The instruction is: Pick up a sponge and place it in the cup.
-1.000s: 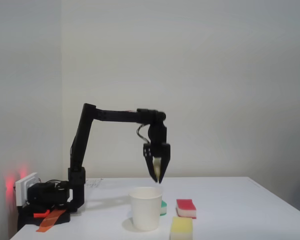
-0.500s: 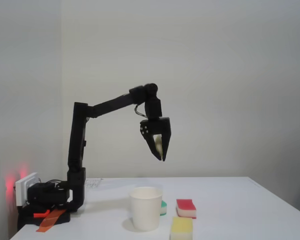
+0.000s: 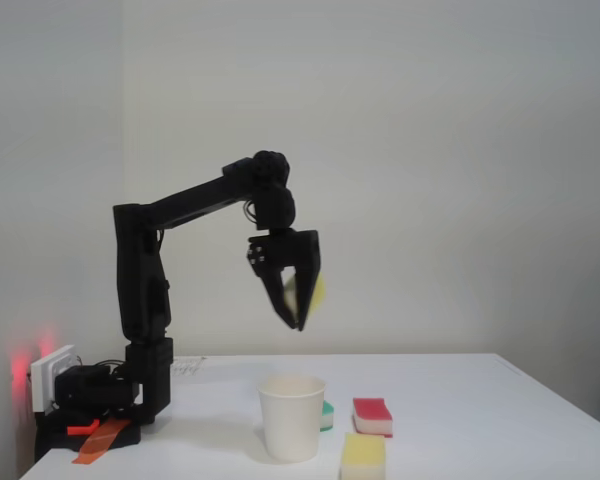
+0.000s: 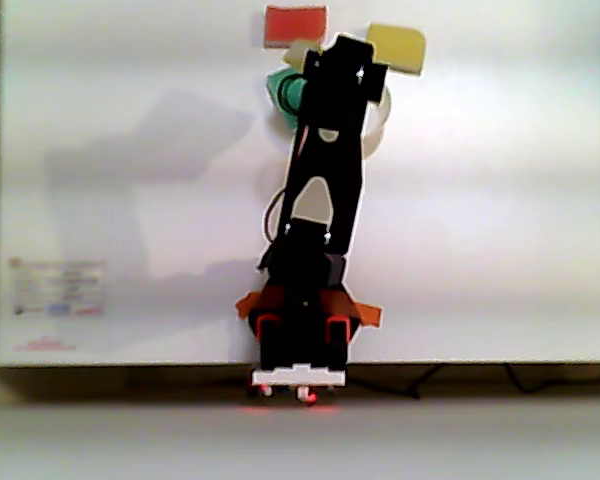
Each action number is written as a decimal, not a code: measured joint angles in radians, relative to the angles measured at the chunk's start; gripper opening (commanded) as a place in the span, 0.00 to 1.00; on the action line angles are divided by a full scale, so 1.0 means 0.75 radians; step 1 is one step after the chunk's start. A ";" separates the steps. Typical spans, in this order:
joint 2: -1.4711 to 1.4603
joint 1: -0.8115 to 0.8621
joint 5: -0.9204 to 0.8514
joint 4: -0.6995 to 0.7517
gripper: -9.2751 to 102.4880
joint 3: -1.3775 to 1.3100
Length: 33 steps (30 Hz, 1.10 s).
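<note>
Pincer [image 3: 298, 312] clamped on the small pale yellow foam sponge [image 3: 315, 291], mid-frame in the fixed view, high above the plain white paper cup [image 3: 292, 417].

Cup stands at lower centre on the white surface [image 3: 460, 420]. Just right of it: a red-topped white-based sponge [image 3: 372, 416] and a yellow block sponge [image 3: 362, 456]; a green object [image 3: 326, 412] touches or sits just behind the cup. Risk, by judgement: released from this height, the light foam could strike the rolled rim and bounce out, or tip the cup.
</note>
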 measured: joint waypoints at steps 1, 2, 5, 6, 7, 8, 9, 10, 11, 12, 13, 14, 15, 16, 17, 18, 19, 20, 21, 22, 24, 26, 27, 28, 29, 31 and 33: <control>0.014 0.031 -0.031 0.000 0.08 0.022; 0.020 0.065 -0.057 0.000 0.08 0.043; 0.047 0.104 -0.092 -0.004 0.08 0.094; 0.057 0.100 -0.082 -0.014 0.08 0.117; 0.065 0.096 -0.080 -0.022 0.08 0.141; 0.067 0.102 -0.080 -0.022 0.08 0.162; 0.067 0.115 -0.080 -0.029 0.08 0.168; 0.070 0.127 -0.080 -0.035 0.08 0.182; 0.070 0.137 -0.080 -0.047 0.08 0.190; 0.070 0.139 -0.092 -0.063 0.08 0.207; 0.070 0.139 -0.096 -0.067 0.08 0.217; 0.070 0.133 -0.096 -0.078 0.08 0.233; 0.070 0.123 -0.098 -0.082 0.08 0.237; 0.070 0.123 -0.100 -0.088 0.08 0.237; 0.070 0.127 -0.100 -0.092 0.08 0.237; 0.070 0.133 -0.100 -0.092 0.08 0.237; 0.070 0.135 -0.100 -0.092 0.08 0.237; 0.070 0.137 -0.100 -0.092 0.08 0.237; 0.070 0.141 -0.100 -0.102 0.08 0.237; 0.070 0.143 -0.100 -0.112 0.08 0.250; 0.072 0.143 -0.092 -0.117 0.08 0.260; 0.074 0.139 -0.098 -0.137 0.08 0.280; 0.074 0.137 -0.100 -0.137 0.08 0.282; 0.076 0.147 -0.100 -0.137 0.08 0.282; 0.076 0.157 -0.100 -0.137 0.08 0.282; 0.076 0.166 -0.100 -0.137 0.08 0.282; 0.076 0.164 -0.100 -0.137 0.08 0.282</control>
